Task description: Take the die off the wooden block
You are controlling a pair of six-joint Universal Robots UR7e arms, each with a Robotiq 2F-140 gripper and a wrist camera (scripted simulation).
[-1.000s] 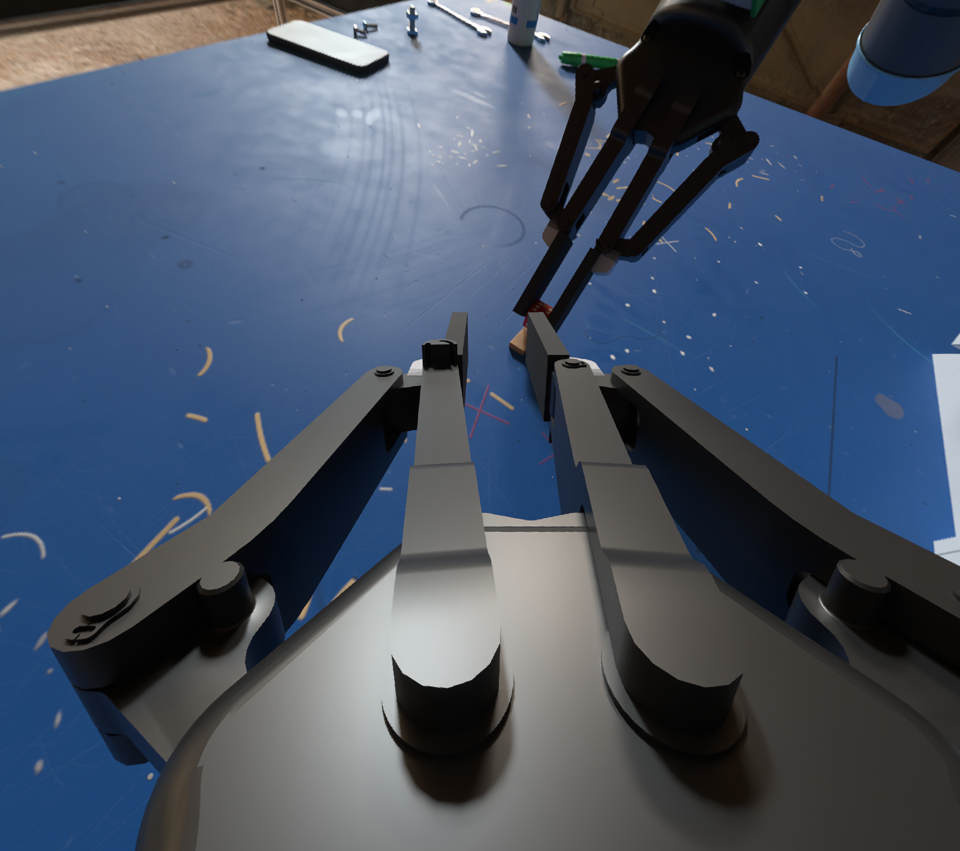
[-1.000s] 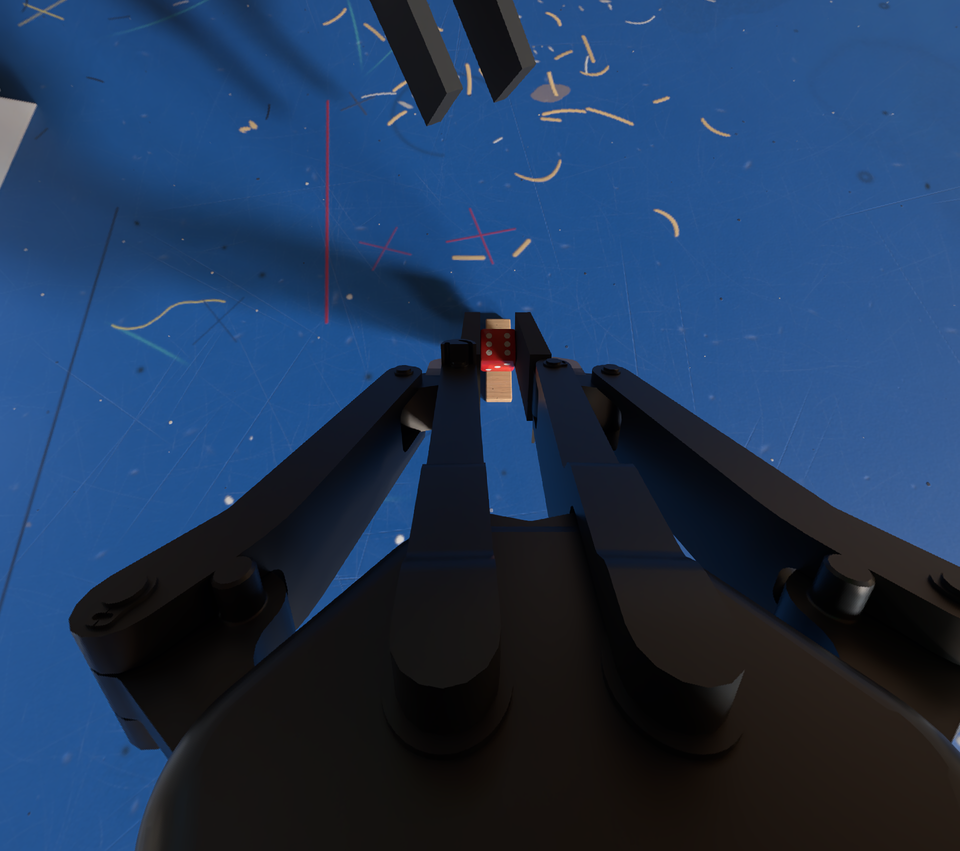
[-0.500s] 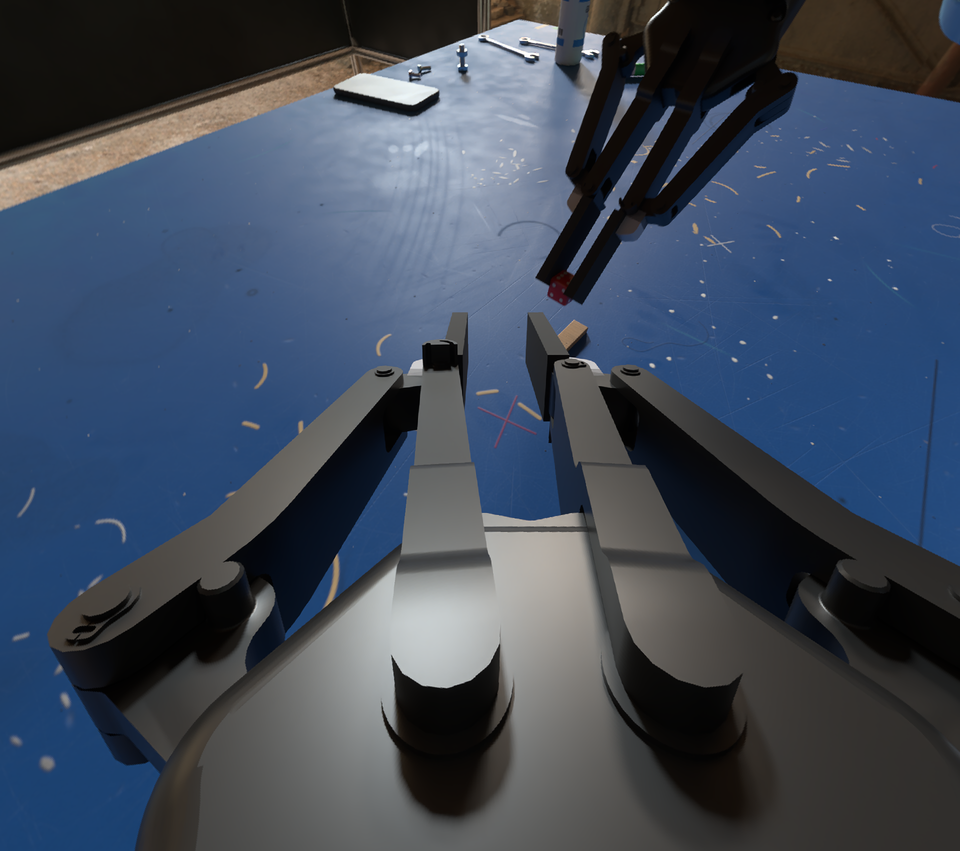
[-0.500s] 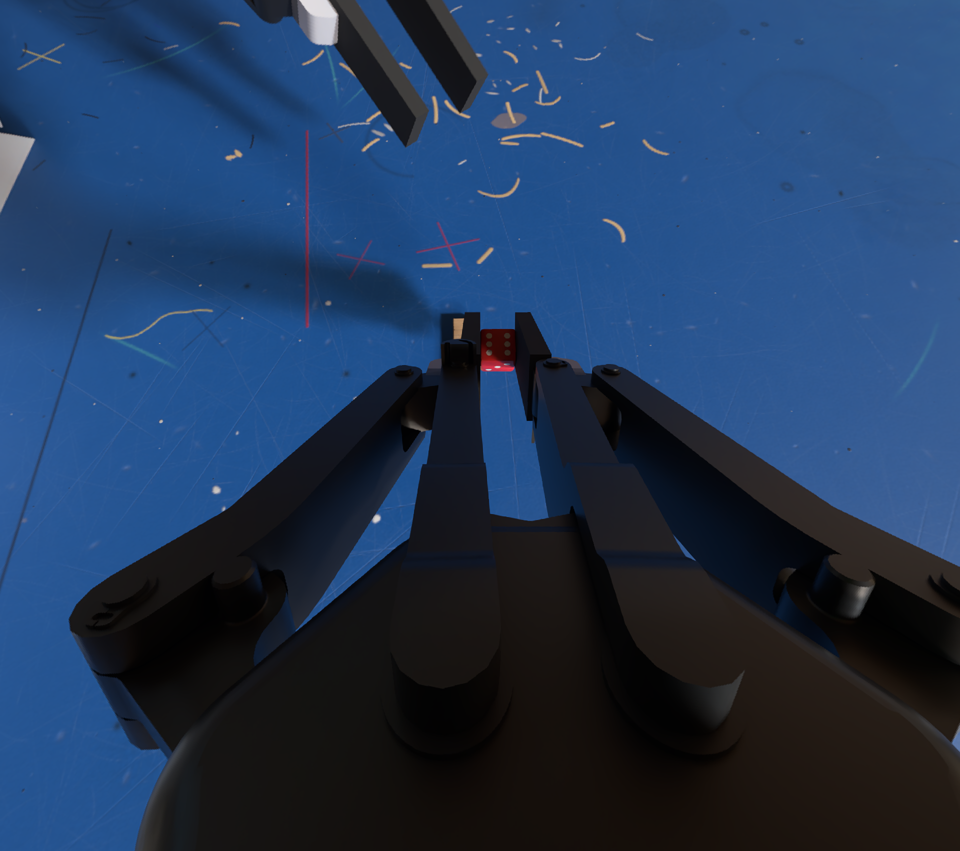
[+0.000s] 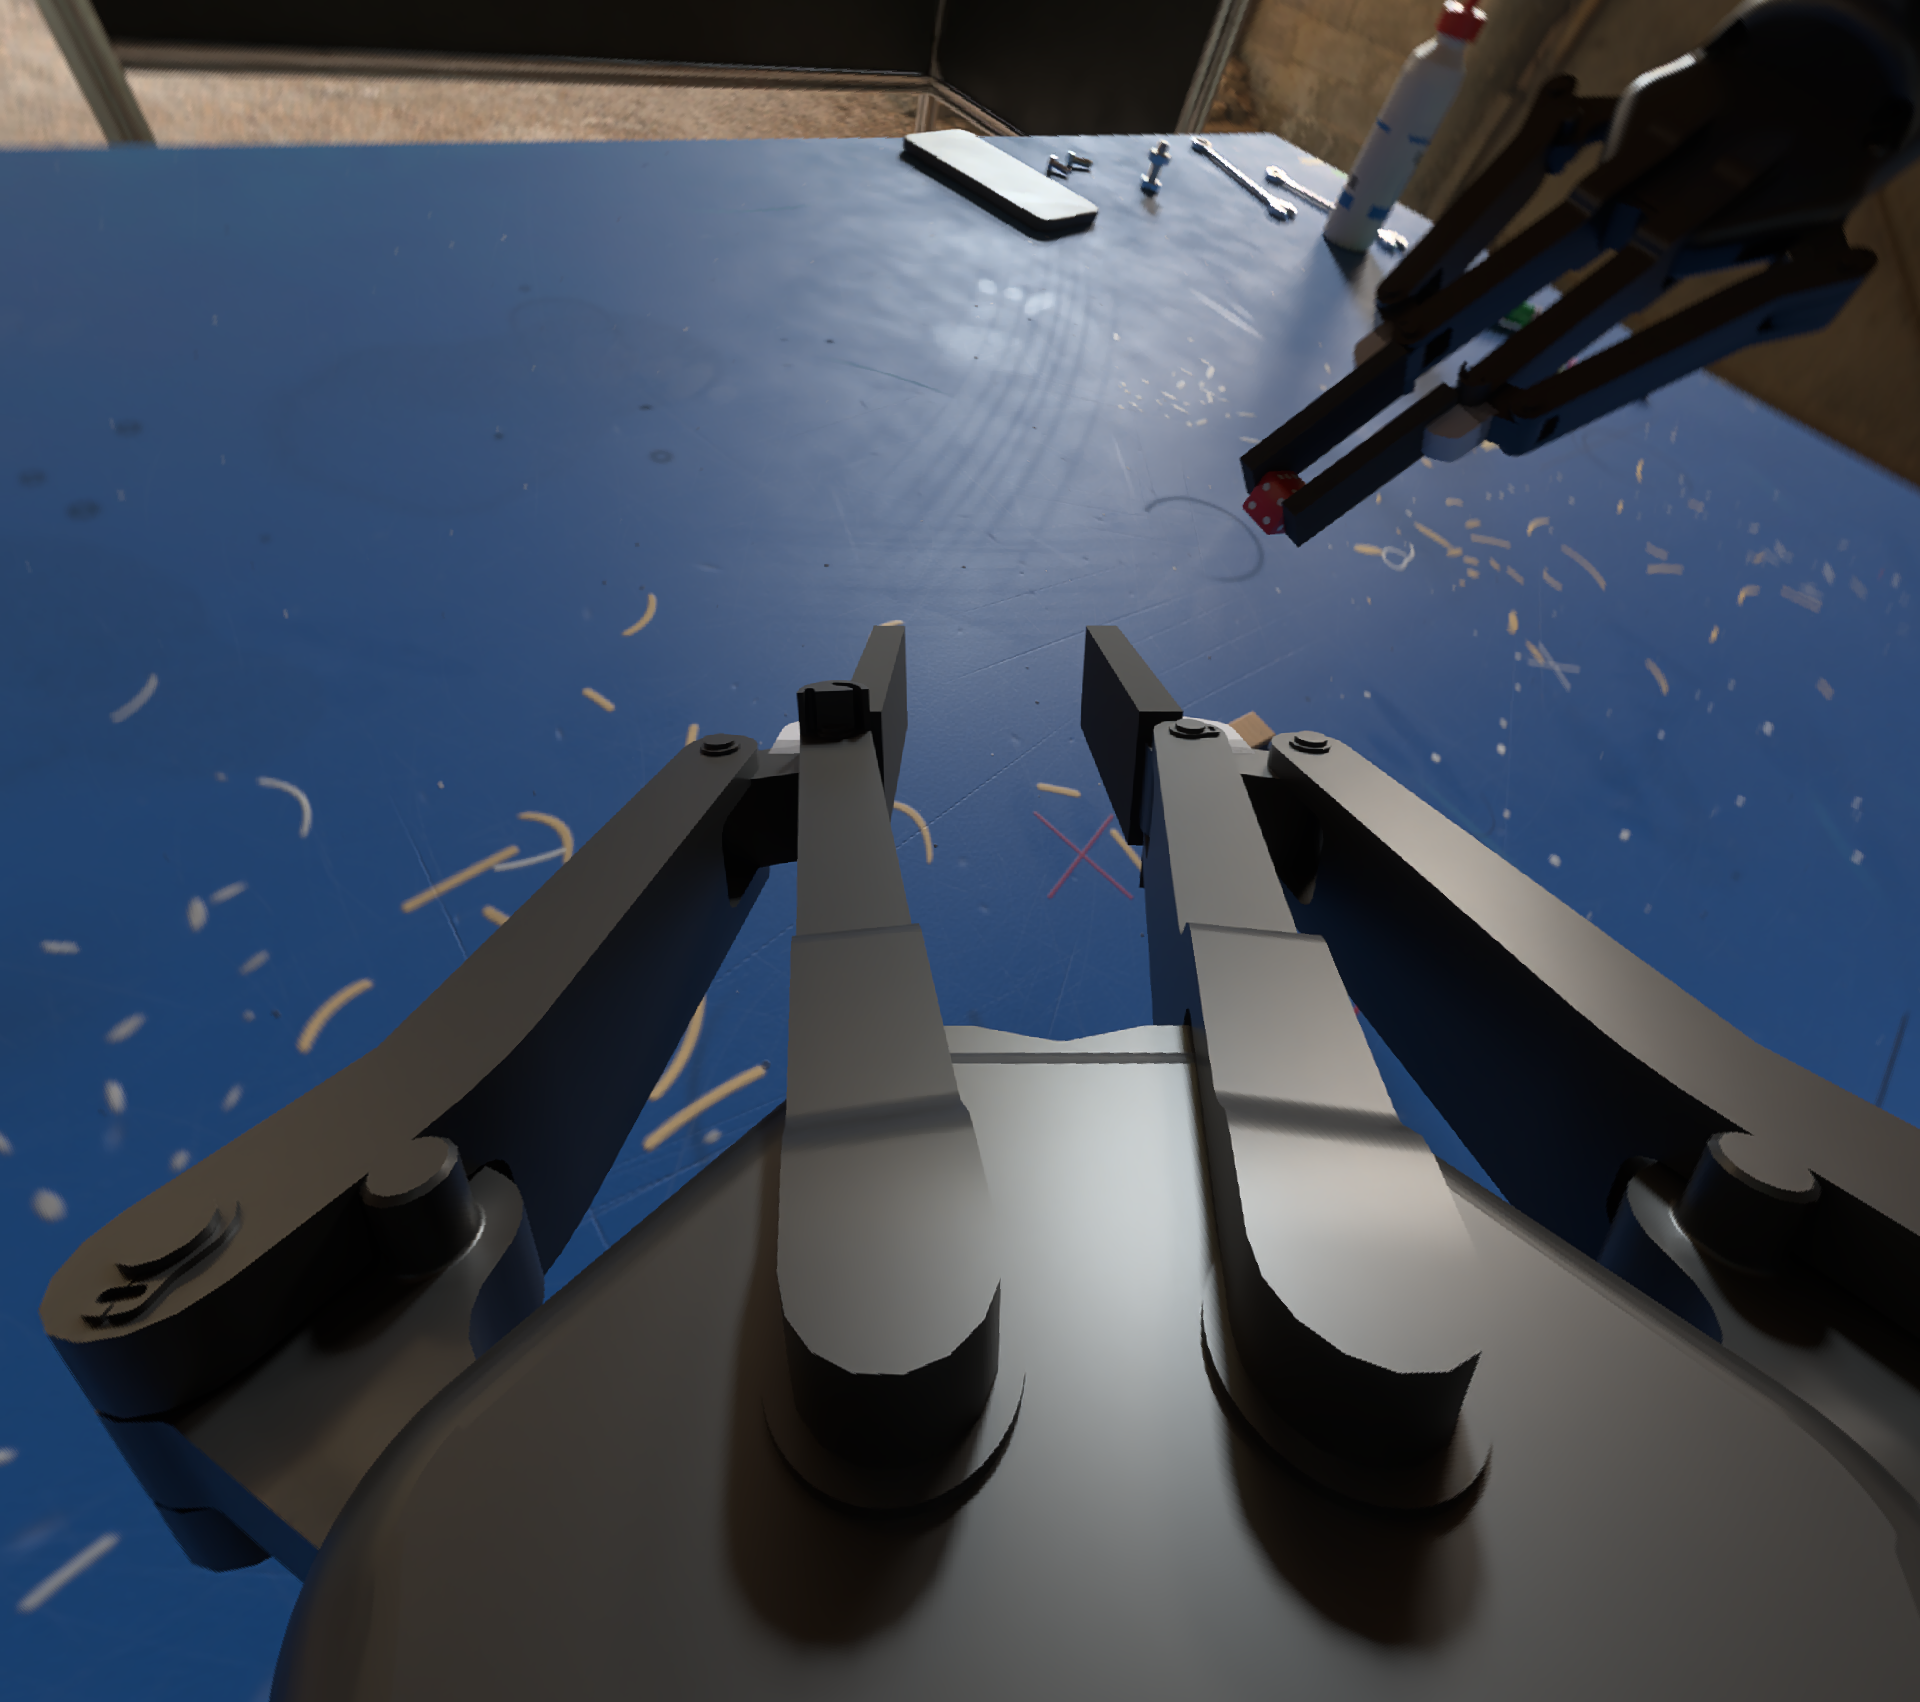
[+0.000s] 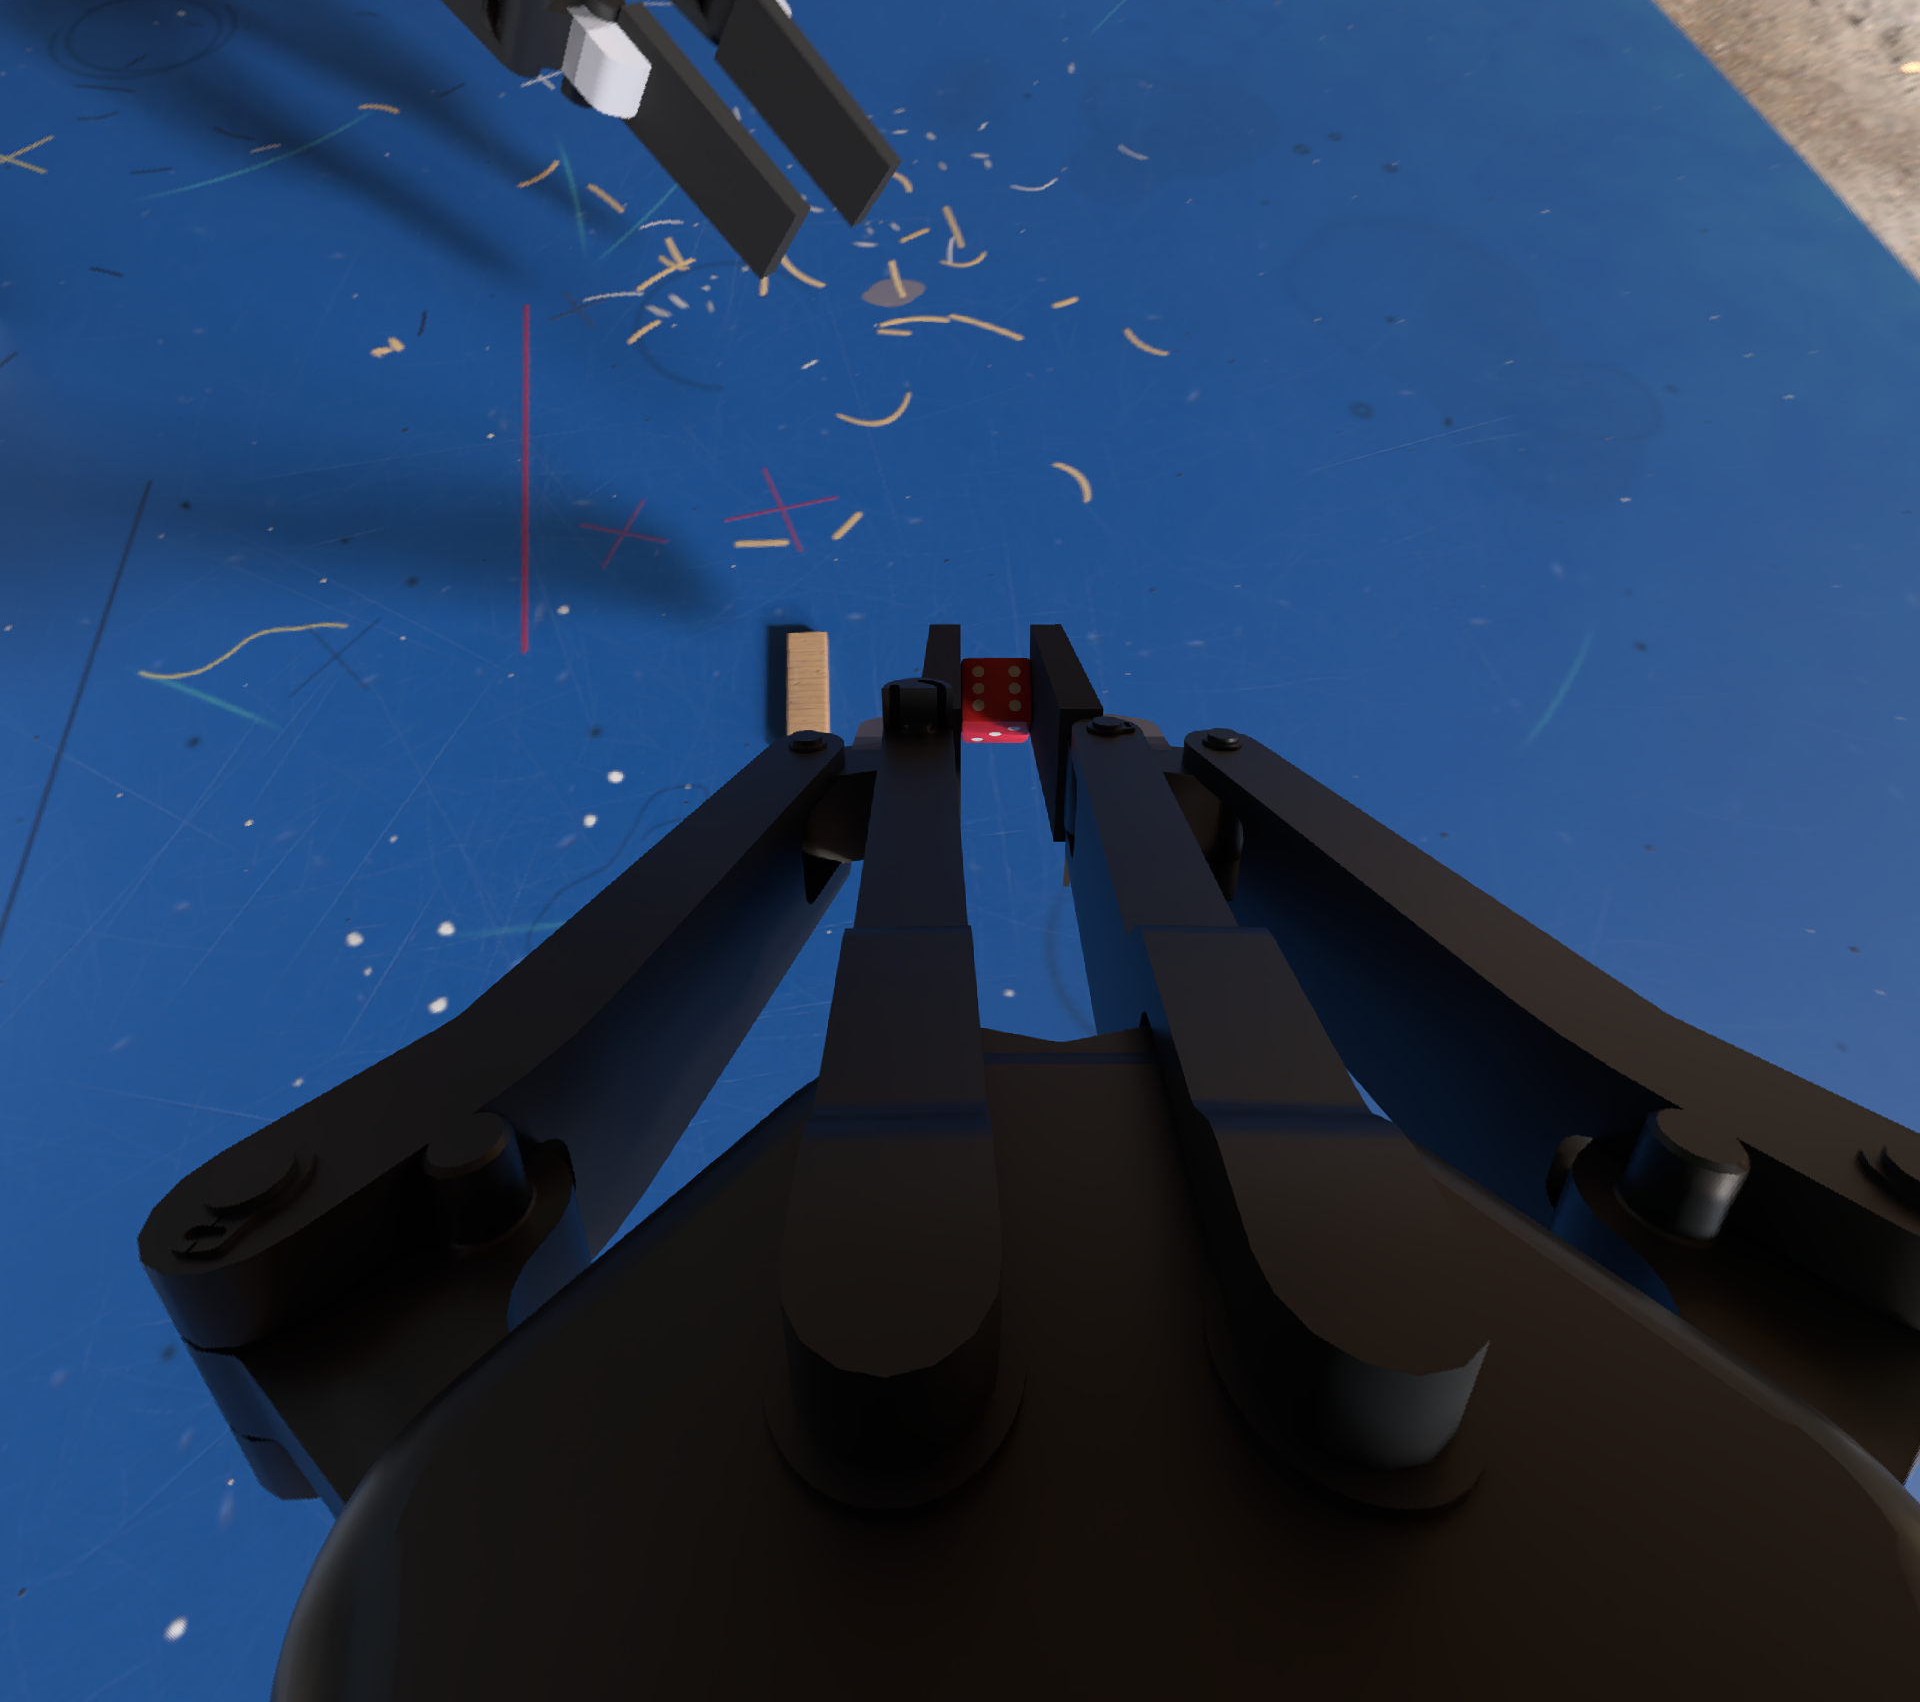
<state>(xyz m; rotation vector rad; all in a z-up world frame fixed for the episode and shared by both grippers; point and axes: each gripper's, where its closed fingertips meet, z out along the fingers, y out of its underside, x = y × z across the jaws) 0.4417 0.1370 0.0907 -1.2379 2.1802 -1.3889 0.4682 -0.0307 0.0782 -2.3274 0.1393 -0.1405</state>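
Change since earlier frame: die [image 6: 995, 698] lifted clear; wooden block [image 6: 807, 682] now bare on the worktop [image 6: 1351, 509], just beside. Right gripper [image 6: 997, 684]: fingers narrow, pinching the die. Left gripper [image 5: 992, 696]: fingers apart, empty. Risk: small die, shallow tip grip; could slip and fall.

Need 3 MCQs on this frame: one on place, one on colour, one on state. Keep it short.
1. Where is the die?
A. on the block
B. between the right tool's fingers
C. on the paper sheet

2. What colour is the table?
A. blue
B. green
C. grey

3. What state is the left tool in?
A. shut on the block
B. shut on the die
C. open, empty

Key:
1 B: the right tool grips the die, clear of the block lying beside it on the table.
2 A: the surface is blue in both views.
3 C: its fingers stand apart with nothing between them.
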